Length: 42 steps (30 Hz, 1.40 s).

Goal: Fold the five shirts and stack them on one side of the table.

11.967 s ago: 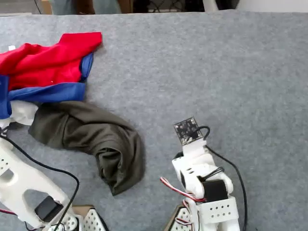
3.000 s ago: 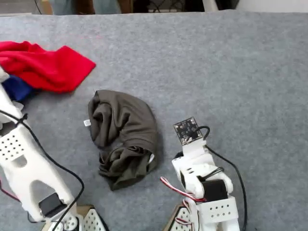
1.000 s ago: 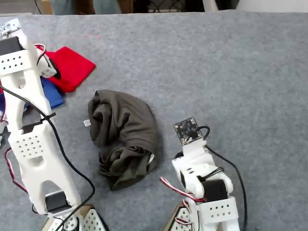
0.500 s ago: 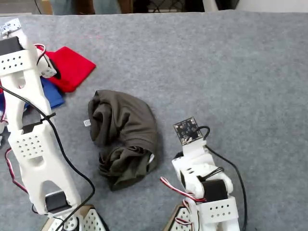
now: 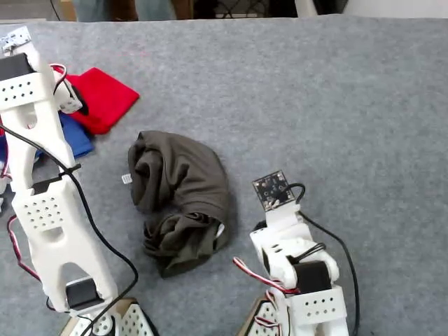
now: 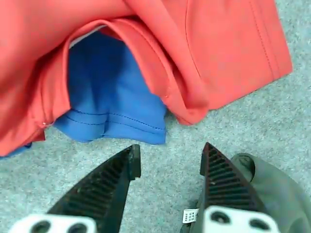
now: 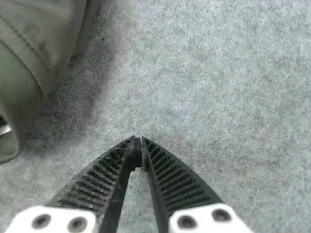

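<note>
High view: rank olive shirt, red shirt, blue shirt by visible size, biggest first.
1. olive shirt: largest, fully in view.
2. red shirt: smaller patch, partly behind the left arm.
3. blue shirt: smallest sliver showing, also partly covered, so its true size is unsure.

One shirt point(image 5: 180, 199) lies on the table point(image 5: 336, 105) between the left arm point(image 5: 42, 203) and right arm point(image 5: 294, 259); behind it, a second shirt point(image 5: 105, 98) apparently overlaps a third shirt point(image 5: 73, 136).

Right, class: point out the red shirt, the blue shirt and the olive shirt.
red shirt point(image 5: 108, 98), high view, middle of its visible panel.
blue shirt point(image 6: 109, 92), left wrist view, middle of exposed fold.
olive shirt point(image 5: 183, 183), high view, centre of the heap.
</note>
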Motion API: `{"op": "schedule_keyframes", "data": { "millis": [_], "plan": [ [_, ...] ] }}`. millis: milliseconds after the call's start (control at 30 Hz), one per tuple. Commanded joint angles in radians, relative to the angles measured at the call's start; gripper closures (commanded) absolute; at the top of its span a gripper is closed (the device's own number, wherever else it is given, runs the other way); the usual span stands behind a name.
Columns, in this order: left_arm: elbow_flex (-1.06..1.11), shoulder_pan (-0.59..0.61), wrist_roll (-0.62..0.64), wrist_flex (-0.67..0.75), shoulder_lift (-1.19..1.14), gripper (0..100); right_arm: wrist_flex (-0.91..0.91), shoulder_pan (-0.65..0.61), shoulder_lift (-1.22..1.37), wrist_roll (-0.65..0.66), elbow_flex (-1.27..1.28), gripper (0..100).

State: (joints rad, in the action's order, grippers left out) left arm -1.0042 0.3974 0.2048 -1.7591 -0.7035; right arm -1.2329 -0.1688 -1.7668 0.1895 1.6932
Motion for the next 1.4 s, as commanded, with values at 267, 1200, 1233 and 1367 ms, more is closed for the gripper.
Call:
{"op": "schedule_keyframes", "data": {
  "millis": [267,1200,1233,1367],
  "plan": [
    [-0.004,0.001,-0.009,0.000,0.071,78,-0.002,0.006,-0.005,-0.003,-0.002,98.4],
    [0.255,0.001,-0.117,0.000,0.339,78,-0.002,0.006,-0.005,-0.003,-0.002,98.4],
    [0.283,0.001,-0.124,0.002,0.359,78,-0.002,0.006,-0.005,-0.003,-0.002,98.4],
    [0.374,0.001,-0.137,0.005,0.417,78,-0.002,0.006,-0.005,-0.003,-0.002,98.4]
  ]
}}
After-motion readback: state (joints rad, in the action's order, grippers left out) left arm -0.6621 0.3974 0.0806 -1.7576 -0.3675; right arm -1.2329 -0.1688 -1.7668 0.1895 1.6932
